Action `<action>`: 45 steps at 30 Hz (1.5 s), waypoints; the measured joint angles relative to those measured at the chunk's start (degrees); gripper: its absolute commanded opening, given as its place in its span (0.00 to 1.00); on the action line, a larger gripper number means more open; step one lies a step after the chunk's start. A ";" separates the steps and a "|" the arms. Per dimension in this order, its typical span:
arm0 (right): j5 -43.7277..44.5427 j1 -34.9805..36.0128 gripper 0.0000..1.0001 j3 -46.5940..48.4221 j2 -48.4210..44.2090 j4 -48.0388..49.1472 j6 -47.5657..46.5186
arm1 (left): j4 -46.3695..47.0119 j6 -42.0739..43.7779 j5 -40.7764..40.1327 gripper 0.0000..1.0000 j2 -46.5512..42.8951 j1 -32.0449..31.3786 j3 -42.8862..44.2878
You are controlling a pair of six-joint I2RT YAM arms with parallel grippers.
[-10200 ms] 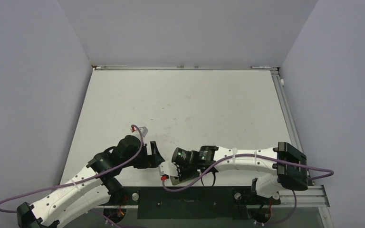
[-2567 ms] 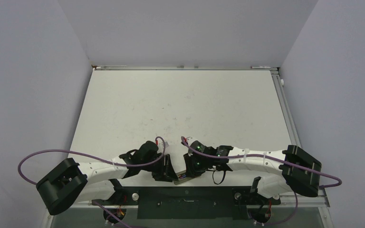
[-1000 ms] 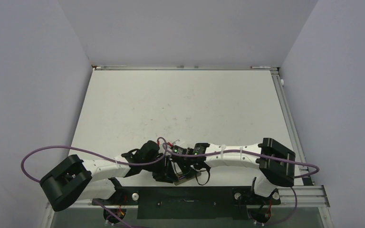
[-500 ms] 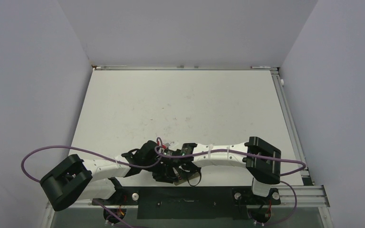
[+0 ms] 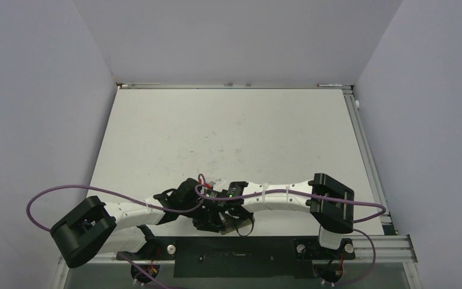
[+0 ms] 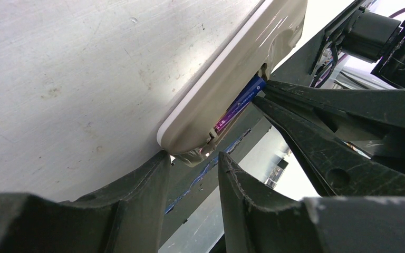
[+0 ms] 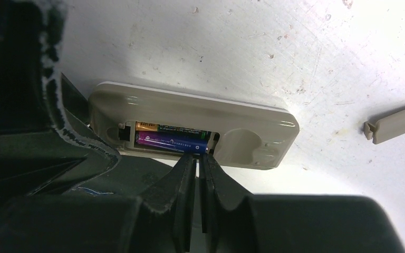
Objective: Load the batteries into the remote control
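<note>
The remote control (image 7: 253, 137) lies back up at the table's near edge, its battery recess uncovered. Both batteries sit in the recess side by side, the brownish-gold one (image 7: 153, 126) behind the purple-blue one (image 7: 171, 141). My right gripper (image 7: 198, 157) is shut, and its tips touch the right end of the purple-blue battery (image 6: 240, 103). My left gripper (image 6: 192, 158) is closed across the thickness of the remote control's (image 6: 227, 68) end. In the top view both grippers (image 5: 222, 218) meet over the remote control and hide it.
A loose beige battery cover (image 7: 398, 122) lies on the white table (image 5: 228, 132) to the right of the remote control. The black base rail (image 5: 234, 256) runs just below the table's near edge. A purple cable (image 5: 54, 195) loops out to the left.
Over the last second my right arm slid left, bringing its shut gripper onto the recess. In the last half second it barely moved. The left arm held still.
</note>
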 measured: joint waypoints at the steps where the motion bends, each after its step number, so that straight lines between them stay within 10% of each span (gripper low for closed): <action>1: 0.17 0.00 0.11 0.00 0.00 -0.02 0.22 | 0.02 0.04 -0.02 0.36 -0.07 0.00 -0.07; 45: -2.60 -3.39 0.13 -10.08 -8.92 11.78 5.46 | -0.96 3.08 -1.88 0.36 -2.51 0.15 -0.39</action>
